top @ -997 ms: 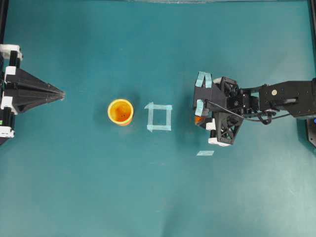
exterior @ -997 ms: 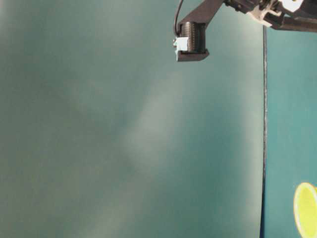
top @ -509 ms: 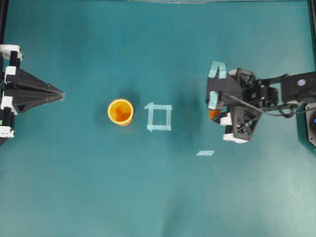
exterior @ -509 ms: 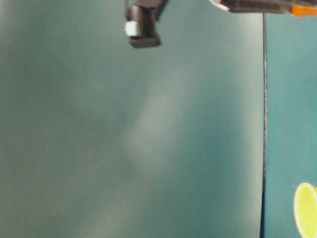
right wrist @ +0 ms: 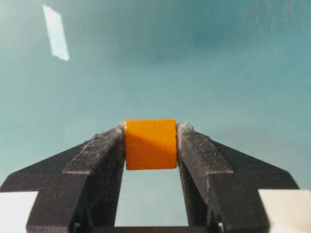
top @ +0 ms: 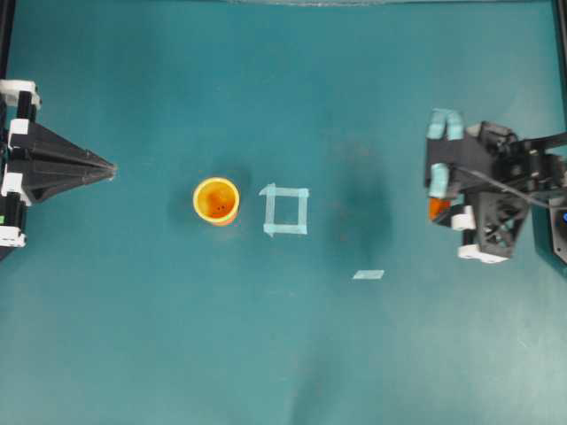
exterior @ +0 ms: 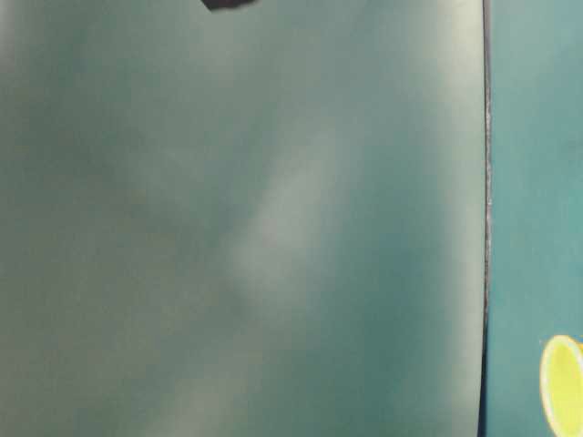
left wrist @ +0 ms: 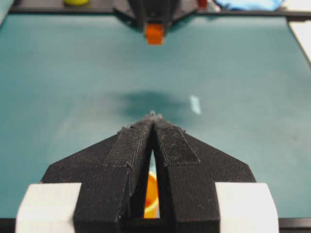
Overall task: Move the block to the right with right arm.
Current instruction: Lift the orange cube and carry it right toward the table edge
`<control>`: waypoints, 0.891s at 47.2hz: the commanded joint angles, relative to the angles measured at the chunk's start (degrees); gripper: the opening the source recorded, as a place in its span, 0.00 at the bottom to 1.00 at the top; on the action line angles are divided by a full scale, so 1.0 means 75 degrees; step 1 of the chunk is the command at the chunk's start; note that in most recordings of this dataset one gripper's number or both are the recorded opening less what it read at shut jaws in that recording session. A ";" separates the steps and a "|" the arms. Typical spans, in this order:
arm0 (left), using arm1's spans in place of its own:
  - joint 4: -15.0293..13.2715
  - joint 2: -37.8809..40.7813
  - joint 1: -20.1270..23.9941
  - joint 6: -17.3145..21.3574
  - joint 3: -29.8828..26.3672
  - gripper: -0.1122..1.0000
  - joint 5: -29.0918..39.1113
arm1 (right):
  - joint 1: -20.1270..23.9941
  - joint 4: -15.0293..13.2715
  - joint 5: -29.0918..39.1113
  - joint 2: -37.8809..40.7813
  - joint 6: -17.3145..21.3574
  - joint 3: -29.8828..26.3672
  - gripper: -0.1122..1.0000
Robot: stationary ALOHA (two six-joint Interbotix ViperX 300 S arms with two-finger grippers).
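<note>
the right gripper (right wrist: 151, 141) clamps the block (right wrist: 150, 143) squarely between its fingertips, raised above the table (top: 266, 354) at its right side; the left gripper (left wrist: 153, 119) rests closed.

Right black arm with white joint pieces (top: 509, 177) at right edge of overhead view, raised off table. Its black gripper with teal tape above its fingers clamps small orange cube (right wrist: 150, 143) between both fingers. Left black pointed gripper (top: 106, 168) at left edge, fingers pressed together, holding nothing.
</note>
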 commanded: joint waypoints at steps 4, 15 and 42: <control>0.0012 0.0047 0.0023 0.0000 -0.0211 0.10 -0.0035 | 0.0023 0.0211 0.0129 -0.0762 0.0012 0.0117 0.47; 0.0012 0.0035 0.0012 0.0000 -0.0211 0.10 -0.0035 | 0.0023 0.0340 0.0715 -0.1863 0.0012 0.0328 0.47; 0.0012 0.0035 0.0023 0.0000 -0.0211 0.10 -0.0035 | 0.0023 0.0328 0.2461 -0.3504 0.0012 0.0363 0.47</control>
